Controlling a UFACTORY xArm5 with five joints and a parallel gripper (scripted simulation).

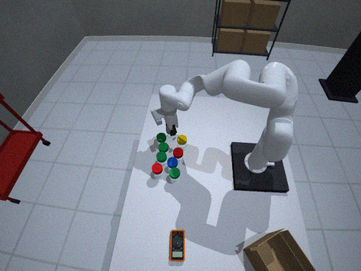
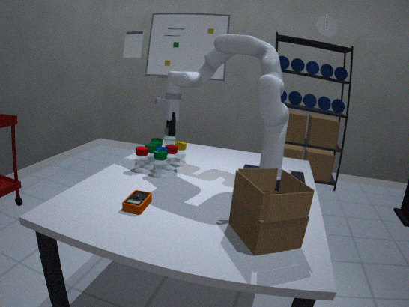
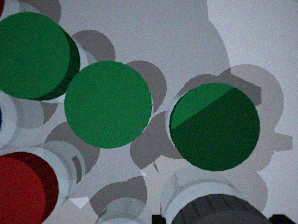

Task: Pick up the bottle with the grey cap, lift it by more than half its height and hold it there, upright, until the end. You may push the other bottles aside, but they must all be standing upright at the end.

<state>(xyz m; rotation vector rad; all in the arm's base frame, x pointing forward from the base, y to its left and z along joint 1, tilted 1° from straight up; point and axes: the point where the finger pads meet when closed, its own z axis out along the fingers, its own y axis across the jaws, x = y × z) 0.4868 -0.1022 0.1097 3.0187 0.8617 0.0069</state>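
Observation:
My gripper (image 1: 171,129) (image 2: 171,128) is shut on the bottle with the grey cap (image 3: 220,212) (image 2: 169,139) and holds it upright above the table, at the back edge of the bottle cluster. In the wrist view the grey cap fills the bottom edge, with dark fingertips on both sides. Below it stand three green-capped bottles (image 3: 107,104) (image 3: 215,127) (image 3: 30,55) and a red-capped one (image 3: 20,190). In the top view the cluster shows green caps (image 1: 160,137) (image 1: 163,147) (image 1: 161,156), a yellow cap (image 1: 182,139), red caps (image 1: 178,153) (image 1: 157,168), a blue cap (image 1: 172,162) and another green cap (image 1: 174,172), all upright.
An orange multimeter (image 1: 177,245) (image 2: 136,201) lies near the table's front edge. An open cardboard box (image 1: 278,252) (image 2: 270,210) stands at the front right. The arm's black base plate (image 1: 258,180) is to the right of the bottles.

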